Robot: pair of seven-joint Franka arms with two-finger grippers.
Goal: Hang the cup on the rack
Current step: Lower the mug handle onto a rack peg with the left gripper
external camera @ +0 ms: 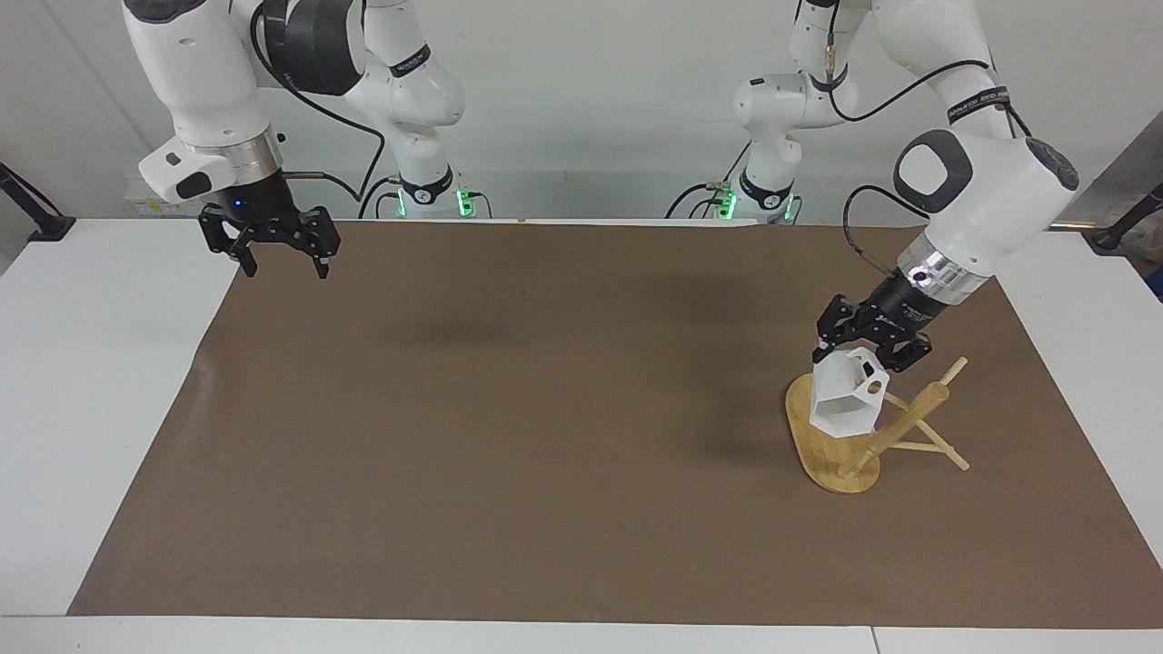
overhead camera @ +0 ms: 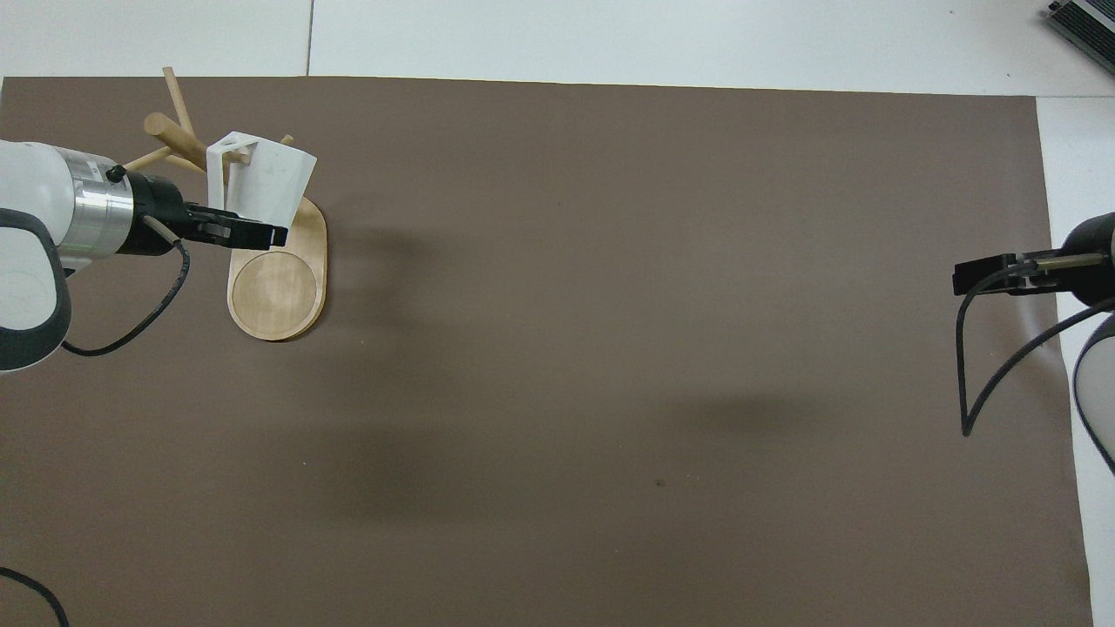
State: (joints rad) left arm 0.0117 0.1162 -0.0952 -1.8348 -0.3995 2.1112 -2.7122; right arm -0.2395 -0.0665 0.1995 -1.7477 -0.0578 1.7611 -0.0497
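The white faceted cup (external camera: 841, 409) hangs tilted in my left gripper (external camera: 869, 352), mouth turned away from the robots. The gripper is shut on the cup at its handle end. The cup is over the bamboo rack (external camera: 909, 420), well above its oval base (external camera: 804, 436) and close beside the post and pegs. I cannot tell whether a peg is in the handle's hole. In the overhead view the cup (overhead camera: 272, 183) and left gripper (overhead camera: 253, 233) cover part of the rack's base (overhead camera: 277, 292). My right gripper (external camera: 280, 262) is open and empty, waiting in the air over the mat's edge at the right arm's end (overhead camera: 969, 279).
A brown mat (external camera: 545, 409) covers most of the white table (external camera: 100, 381). The rack stands toward the left arm's end of the mat.
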